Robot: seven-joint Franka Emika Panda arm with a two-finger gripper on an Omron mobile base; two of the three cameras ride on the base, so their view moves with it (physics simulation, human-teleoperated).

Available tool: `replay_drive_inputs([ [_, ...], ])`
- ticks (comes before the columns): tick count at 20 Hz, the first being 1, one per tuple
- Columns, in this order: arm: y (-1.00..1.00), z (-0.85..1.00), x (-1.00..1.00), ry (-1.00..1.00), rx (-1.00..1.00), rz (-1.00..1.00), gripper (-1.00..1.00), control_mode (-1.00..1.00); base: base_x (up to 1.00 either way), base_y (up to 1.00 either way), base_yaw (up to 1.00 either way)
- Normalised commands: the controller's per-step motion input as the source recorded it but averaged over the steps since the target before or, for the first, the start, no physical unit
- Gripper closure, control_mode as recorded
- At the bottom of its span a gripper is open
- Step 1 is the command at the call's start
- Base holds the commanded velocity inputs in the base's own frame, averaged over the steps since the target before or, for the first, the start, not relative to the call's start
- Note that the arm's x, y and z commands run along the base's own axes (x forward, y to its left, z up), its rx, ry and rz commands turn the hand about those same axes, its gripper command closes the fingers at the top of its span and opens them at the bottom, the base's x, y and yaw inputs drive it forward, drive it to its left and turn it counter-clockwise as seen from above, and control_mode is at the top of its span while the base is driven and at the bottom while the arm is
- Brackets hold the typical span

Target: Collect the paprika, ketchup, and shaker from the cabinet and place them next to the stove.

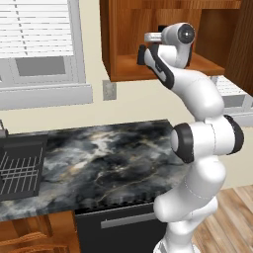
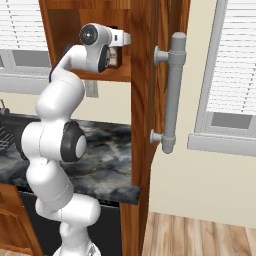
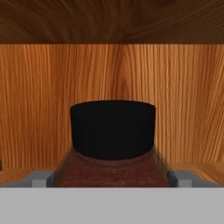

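- Reddish-brown jar, black cap: the paprika (image 3: 113, 144) stands upright on the floor of the cabinet (image 3: 183, 100), close before the plain wood back wall. In the hand view it sits centred and very near the camera.
- Handling, as a judgement: a rigid, cylindrical jar, likely glass or hard plastic, with smooth sides that could slip under a light pinch. It looks moderately light, stiff, and unlikely to deform. The body below the cap offers the best hold, since the cap is narrower and a grip there might tip the jar.
- Claw state: the gripper (image 3: 113, 178) stands fully spread and holds nothing. Its two grey fingertips (image 3: 40, 178) rise at either side of the jar's shoulder.
- Relation of jar to claw: the paprika lies between the spread fingers, one tip just beside each flank. Whether either pad already touches the jar cannot be told, since the lower body is cut off at the bottom of the hand view.
- Arm posture: in the left base view the gripper (image 1: 148, 55) reaches level into the cabinet (image 1: 123, 29) above the marble counter (image 1: 113, 153). In the right base view the same reach shows beside the open cabinet door (image 2: 150, 100) with its grey bar handle (image 2: 172, 92).
- Next move, as a judgement: closing squarely on the jar's body should secure it.
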Motion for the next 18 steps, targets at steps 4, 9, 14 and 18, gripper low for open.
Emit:
replay_drive_inputs([
  [4, 0.00, -0.08, 0.05, 0.01, -0.01, 0.01, 1.00, -1.00, 0.00, 0.00, 0.00],
  [9, 0.00, -0.04, 0.00, 0.01, -0.01, 0.00, 1.00, -1.00, 0.00, 0.00, 0.00],
  [14, 0.00, 0.00, 0.00, 0.00, 0.00, 0.00, 1.00, -1.00, 0.00, 0.00, 0.00],
  [18, 0.00, -0.01, -0.11, -0.01, 0.00, 0.00, 1.00, -1.00, 0.00, 0.00, 0.00],
])
